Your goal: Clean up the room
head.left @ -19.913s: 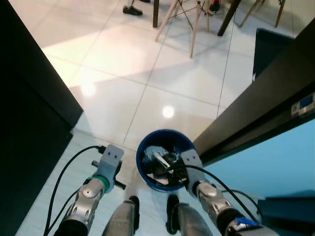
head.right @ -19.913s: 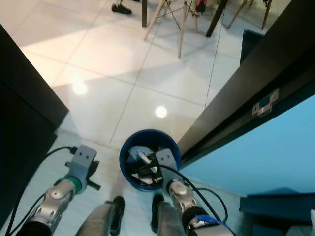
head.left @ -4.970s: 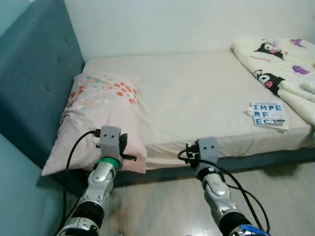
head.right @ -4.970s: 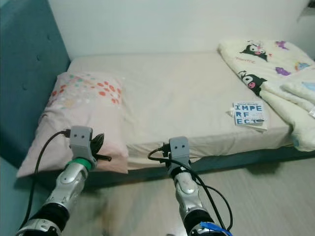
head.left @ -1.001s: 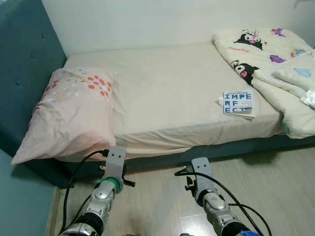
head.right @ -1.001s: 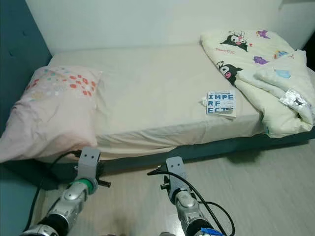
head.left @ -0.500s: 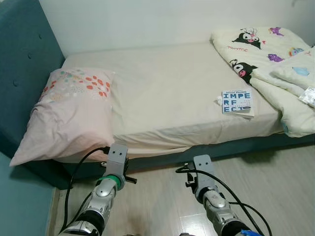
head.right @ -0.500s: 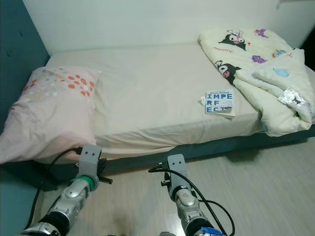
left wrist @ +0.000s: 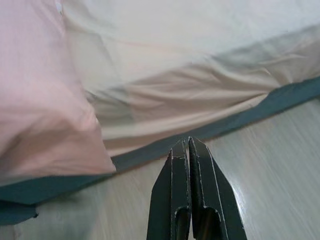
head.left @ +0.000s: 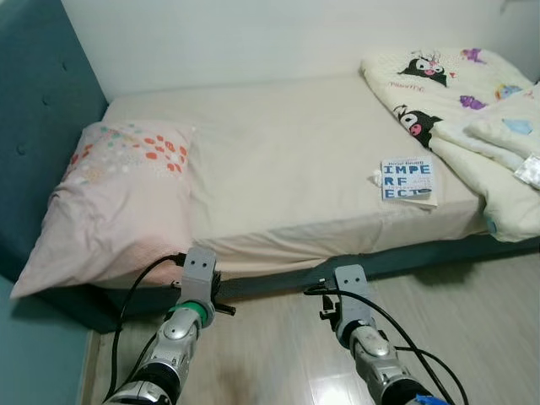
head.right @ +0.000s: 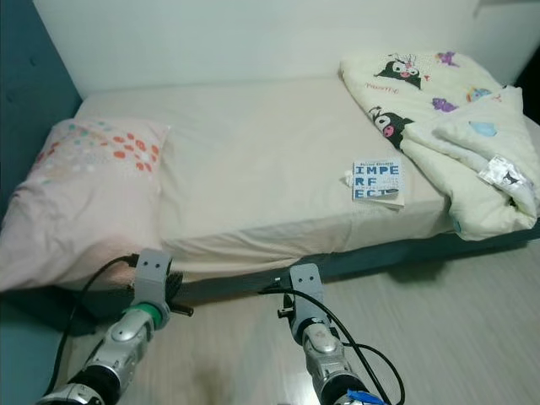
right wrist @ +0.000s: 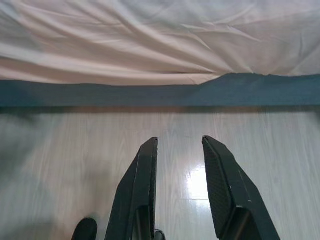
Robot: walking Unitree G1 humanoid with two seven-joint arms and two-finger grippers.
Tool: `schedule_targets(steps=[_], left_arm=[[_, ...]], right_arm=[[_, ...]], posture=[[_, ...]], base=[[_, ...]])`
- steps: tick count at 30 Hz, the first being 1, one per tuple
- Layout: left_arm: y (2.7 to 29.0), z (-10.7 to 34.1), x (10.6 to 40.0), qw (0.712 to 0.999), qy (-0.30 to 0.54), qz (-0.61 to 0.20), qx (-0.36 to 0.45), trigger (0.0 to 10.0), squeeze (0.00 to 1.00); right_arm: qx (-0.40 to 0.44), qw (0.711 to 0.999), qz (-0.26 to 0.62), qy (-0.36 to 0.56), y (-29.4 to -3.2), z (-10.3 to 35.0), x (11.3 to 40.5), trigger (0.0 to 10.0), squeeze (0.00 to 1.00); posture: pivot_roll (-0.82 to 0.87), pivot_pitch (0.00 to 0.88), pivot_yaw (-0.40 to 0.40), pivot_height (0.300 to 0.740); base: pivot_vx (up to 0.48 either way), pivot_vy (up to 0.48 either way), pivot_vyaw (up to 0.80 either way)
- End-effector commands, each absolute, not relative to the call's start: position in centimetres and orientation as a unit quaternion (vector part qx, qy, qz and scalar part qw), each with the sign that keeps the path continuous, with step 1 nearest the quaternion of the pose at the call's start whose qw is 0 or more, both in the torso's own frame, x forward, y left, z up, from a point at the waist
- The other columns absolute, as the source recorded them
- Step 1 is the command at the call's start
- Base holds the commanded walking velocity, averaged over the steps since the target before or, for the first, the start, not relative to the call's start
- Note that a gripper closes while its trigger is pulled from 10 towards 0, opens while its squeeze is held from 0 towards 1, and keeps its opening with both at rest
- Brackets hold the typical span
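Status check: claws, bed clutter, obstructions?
Left claw shut, empty; right claw open, both high over floor. Book and wrapper on bed. No obstruction seen.

Two silver jointed arms, grey boxy wrist housings near bed (head.left: pixel 287 169) edge. Left gripper (left wrist: pixel 189 142): long black tapered fingers; green collar ring behind housing. Right gripper (right wrist: pixel 180 142): same black fingers (glossy). Black cables loop from both wrists.
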State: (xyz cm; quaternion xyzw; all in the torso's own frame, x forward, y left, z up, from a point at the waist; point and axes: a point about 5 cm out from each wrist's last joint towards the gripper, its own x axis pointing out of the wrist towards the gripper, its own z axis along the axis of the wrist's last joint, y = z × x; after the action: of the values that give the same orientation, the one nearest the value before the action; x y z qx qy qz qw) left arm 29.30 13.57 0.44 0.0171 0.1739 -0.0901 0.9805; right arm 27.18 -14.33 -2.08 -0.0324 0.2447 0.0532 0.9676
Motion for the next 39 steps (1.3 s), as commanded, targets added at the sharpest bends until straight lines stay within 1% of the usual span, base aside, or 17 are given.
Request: schedule_targets(steps=[1,5,7,17,39], left_arm=[[13.81,0.25,29.1,0.98,0.176,-0.087,0.015,10.0,0.0],[13.82,0.24,29.09,0.98,0.176,-0.087,0.014,10.0,0.0],[13.82,0.24,29.08,0.98,0.176,-0.087,0.014,10.0,0.0],[13.81,0.22,29.08,0.98,0.177,-0.086,0.013,10.0,0.0],[14.03,0.15,29.09,0.981,0.18,-0.072,0.01,10.0,0.0]], right_arm=[[-0.029,0.968,0.06,0.24,-14.12,-1.92,27.33,10.0,0.0],[-0.042,0.967,0.072,0.239,-13.87,-1.88,27.36,10.0,0.0],[-0.029,0.968,0.067,0.238,-13.86,-1.89,27.33,10.0,0.0],[-0.032,0.967,0.079,0.241,-13.78,-1.9,27.33,10.0,0.0],[-0.029,0.966,0.09,0.239,-13.5,-1.9,27.28,10.0,0.0]], posture=[[0.05,0.016,0.063,0.74],[0.05,0.016,0.063,0.74],[0.05,0.016,0.063,0.74],[0.05,0.014,0.062,0.74],[0.05,0.013,0.058,0.74]], base=[[0.435,0.0,0.0],[0.431,0.0,0.8],[0.428,0.0,0.0],[0.414,0.0,0.0],[0.0,0.0,0.0]])
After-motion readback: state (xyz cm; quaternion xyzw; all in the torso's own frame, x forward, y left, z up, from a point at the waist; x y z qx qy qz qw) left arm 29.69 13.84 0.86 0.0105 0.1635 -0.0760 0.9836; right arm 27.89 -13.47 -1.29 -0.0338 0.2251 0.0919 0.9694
